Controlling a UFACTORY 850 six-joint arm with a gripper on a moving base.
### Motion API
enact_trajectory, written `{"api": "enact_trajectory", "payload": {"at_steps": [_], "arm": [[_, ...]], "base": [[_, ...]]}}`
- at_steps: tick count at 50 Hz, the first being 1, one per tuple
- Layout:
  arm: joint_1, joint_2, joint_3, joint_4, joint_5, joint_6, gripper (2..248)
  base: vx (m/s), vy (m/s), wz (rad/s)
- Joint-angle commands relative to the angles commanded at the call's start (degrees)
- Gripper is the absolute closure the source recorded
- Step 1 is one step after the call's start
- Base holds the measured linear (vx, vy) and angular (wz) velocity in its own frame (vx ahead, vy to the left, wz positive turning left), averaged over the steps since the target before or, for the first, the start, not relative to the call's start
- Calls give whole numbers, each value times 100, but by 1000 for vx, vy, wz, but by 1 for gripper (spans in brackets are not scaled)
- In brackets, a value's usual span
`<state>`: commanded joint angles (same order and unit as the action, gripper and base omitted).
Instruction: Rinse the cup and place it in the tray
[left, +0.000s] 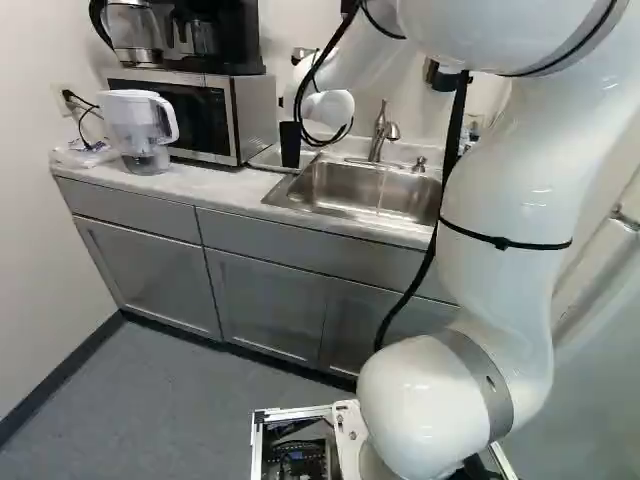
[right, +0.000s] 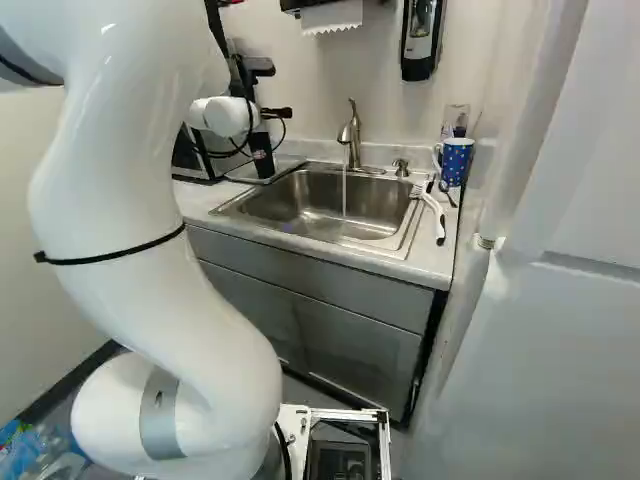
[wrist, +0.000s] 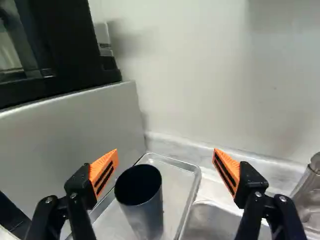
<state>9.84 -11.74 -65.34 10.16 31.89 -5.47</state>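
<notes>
Plainly, the hand (right: 276, 113) is spread; wrist view crops the base of the cup (wrist: 145, 212).

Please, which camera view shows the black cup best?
The wrist view: the black cup looks large there, its open top visible over the tray. The left and right base views show it smaller, from the side.

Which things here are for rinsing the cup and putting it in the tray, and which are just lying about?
For the job:
dark cup, standing in the tray
metal tray
sink
faucet, water running
gripper, open

Just about:
pitcher
microwave
coffee maker
blue mug
brush
paper towel
</notes>
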Motion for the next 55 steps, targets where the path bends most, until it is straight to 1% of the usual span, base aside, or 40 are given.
{"api": "enact_trajectory", "payload": {"at_steps": [27,55], "arm": [[-402,78,39,0,0,0,3],[-823,26,-117,0,0,0,3]], "base": [[0,0,0],[0,0,0]]}}
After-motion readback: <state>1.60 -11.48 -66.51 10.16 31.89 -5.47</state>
